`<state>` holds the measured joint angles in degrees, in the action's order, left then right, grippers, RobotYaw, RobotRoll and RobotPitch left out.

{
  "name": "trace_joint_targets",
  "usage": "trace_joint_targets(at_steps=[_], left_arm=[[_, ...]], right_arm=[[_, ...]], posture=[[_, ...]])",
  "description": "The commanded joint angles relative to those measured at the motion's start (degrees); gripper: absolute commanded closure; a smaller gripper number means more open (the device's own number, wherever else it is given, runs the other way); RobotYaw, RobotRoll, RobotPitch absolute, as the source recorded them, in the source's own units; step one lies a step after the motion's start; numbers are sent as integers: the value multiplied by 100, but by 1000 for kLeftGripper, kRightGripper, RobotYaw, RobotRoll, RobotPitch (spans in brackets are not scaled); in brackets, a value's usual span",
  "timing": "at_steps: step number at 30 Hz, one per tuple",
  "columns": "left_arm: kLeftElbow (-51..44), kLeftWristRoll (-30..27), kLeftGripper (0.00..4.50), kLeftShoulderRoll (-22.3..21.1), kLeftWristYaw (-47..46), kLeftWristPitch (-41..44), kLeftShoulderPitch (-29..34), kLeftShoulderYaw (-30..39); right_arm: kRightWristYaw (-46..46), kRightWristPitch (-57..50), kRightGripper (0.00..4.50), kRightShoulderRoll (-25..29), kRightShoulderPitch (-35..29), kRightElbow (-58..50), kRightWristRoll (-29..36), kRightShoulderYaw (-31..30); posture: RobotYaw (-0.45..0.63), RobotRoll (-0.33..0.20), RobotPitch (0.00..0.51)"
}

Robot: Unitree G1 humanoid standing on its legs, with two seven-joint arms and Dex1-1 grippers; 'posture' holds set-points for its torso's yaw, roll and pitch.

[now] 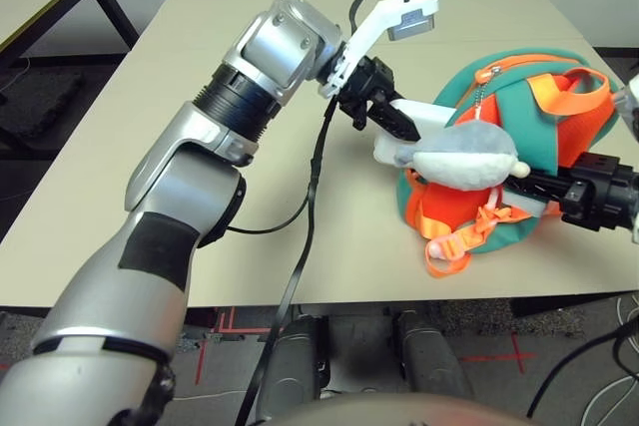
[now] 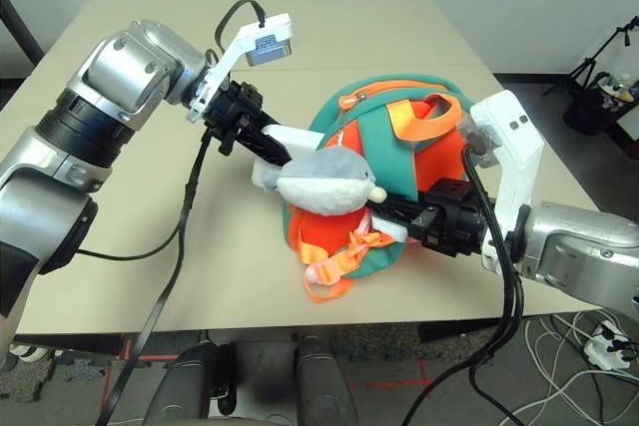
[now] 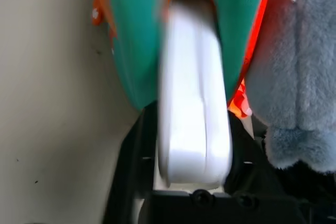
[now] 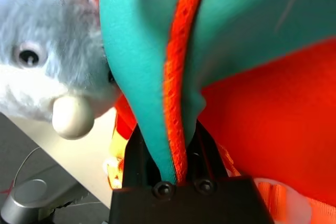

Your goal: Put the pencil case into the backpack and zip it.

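So the left gripper pinches the pencil case, feeding it partway into the backpack, while the right gripper clamps the teal edge to hold the mouth open.

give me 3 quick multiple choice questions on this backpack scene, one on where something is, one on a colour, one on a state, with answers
1. Where is the pencil case?
A. flat on the table, apart from the bag
B. in the left gripper, one end inside the backpack opening
C. on the floor

2. What colour are the backpack's straps?
A. orange
B. black
C. yellow

3. What is the right gripper doing?
A. hanging open above the table
B. shut on the plush shark
C. shut on the backpack's teal fabric at its orange trim

Answers:
1. B, the left wrist view shows the white case between the fingers, entering the teal opening.
2. A, orange webbing trails from the bag's front.
3. C, the right wrist view shows the fabric edge pinched between the fingers.
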<state>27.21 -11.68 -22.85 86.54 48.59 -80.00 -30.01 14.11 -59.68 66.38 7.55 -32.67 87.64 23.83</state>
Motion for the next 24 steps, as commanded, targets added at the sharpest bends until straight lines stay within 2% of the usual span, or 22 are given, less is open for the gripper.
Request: trace_joint_targets(at_steps=[1,4,5,8,14,24], left_arm=[[-74,-132,1106,-123,41,209,-143,325],[-84,-272,98,-279,103,385,-295,596],[-69,-376,0,-406,176,514,-399,733],[-57,-561,0,-682,348,791,-576,911],[51,-498,0,-1027,488,684,-612,910],[100,-489,0,-641,160,661,-370,914]], right_arm=[[100,17,4308,-24,60,5,-82,-101],[162,7,4308,-34,90,29,-145,-126],[186,7,4308,-40,108,38,-168,-145],[239,-2,4308,-57,151,63,-220,-179],[376,-16,4308,-83,251,138,-377,-262],[446,-52,4308,-118,351,178,-480,-294]], posture=[[-138,0,98],[-134,0,96],[-126,0,91],[-118,0,88],[-107,0,84],[-120,0,84]])
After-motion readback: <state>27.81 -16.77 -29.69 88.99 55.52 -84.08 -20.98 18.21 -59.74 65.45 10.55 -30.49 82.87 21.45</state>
